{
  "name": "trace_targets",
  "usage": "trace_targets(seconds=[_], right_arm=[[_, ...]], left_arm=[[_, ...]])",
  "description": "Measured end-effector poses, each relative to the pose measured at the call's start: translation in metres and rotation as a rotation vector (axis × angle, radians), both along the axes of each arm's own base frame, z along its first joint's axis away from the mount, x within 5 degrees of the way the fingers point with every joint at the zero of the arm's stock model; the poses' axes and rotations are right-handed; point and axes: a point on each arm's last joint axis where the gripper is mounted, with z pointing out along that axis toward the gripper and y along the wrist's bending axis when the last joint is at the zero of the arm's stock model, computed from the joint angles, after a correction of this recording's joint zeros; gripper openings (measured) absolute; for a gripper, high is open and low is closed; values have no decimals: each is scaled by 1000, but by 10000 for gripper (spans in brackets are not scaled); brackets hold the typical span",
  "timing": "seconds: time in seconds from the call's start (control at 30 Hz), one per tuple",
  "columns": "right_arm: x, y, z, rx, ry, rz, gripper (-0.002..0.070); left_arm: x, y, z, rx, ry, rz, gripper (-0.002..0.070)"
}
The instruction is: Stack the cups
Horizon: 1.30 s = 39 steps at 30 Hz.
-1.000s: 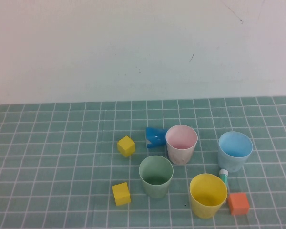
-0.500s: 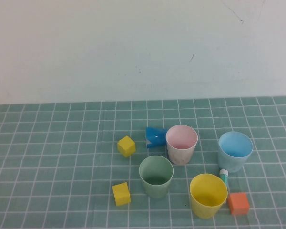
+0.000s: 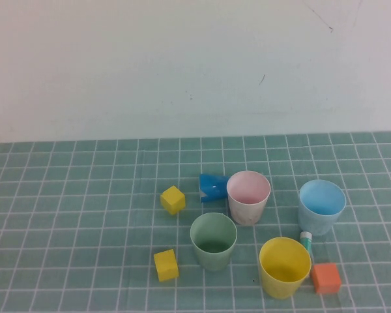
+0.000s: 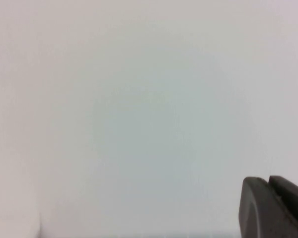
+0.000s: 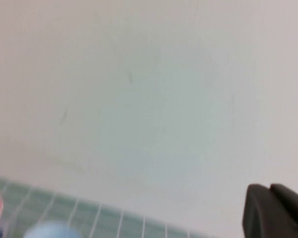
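Observation:
Four cups stand upright and apart on the green checked cloth in the high view: the pale pink cup (image 3: 248, 196) at the middle, the light blue cup (image 3: 321, 205) to its right, the pale green cup (image 3: 213, 240) in front, and the yellow cup (image 3: 284, 267) at the front right. Neither arm shows in the high view. My left gripper (image 4: 268, 181) is shut and empty, facing the white wall. My right gripper (image 5: 269, 188) is shut and empty, also facing the wall, with the blurred rim of the light blue cup (image 5: 52, 231) low in its view.
A blue tube (image 3: 212, 186) lies left of the pink cup. Two yellow cubes (image 3: 173, 199) (image 3: 165, 265) sit left of the green cup. An orange cube (image 3: 326, 278) and a small green-and-white tube (image 3: 306, 240) lie by the yellow cup. A white wall (image 3: 195, 65) rises behind.

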Motion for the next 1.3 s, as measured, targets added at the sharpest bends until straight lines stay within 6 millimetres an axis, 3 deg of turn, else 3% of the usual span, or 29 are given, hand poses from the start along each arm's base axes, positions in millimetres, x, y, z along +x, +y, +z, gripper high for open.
trace_targets(seconds=[0.23, 0.5, 0.63, 0.77, 0.9, 1.0, 1.13, 1.3], right_arm=[[-12, 8, 39, 35, -449, 107, -1], [-17, 3, 47, 173, -539, 96, -1], [-19, -5, 51, 279, -575, 41, -1], [-25, -7, 79, 212, -590, -3, -1], [-34, -4, 108, 65, -479, -18, -1], [-36, -1, 120, -34, -364, -12, -1], [-20, 2, 113, -100, -117, 23, -1], [-3, 9, 95, -12, 124, 100, -1]], left_arm=[[-11, 2, 34, -29, -394, 17, -2], [-27, 5, 54, -63, -676, 27, -2], [-28, 6, 64, -196, -644, -23, -2], [-37, 2, 104, -128, -526, -44, -2], [-50, 2, 140, -92, -445, -34, -2], [-47, 2, 158, -131, -378, -40, -2], [-27, 2, 159, -175, -244, -42, -2], [-11, 1, 153, -282, -138, -58, -2]])
